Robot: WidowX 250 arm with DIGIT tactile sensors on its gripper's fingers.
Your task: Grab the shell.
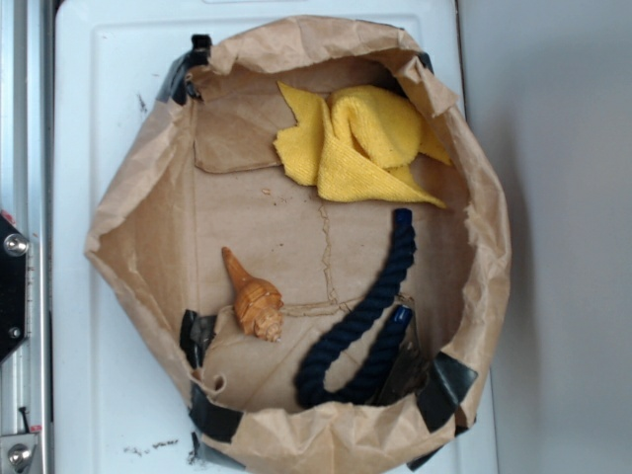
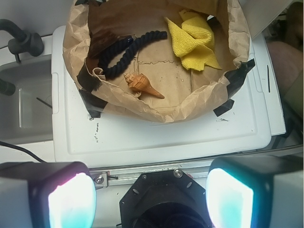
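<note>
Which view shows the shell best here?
The exterior view: the shell lies large and unobstructed on the bag floor, spire and knobbly end both clear. The wrist view shows it smaller, farther off, beyond the bag's near wall.

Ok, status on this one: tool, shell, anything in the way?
Tool open, empty, well short of the paper bag. Shell lying free on the bag floor. Blue rope beside it, apart; yellow cloth far side. Nothing on the shell.
</note>
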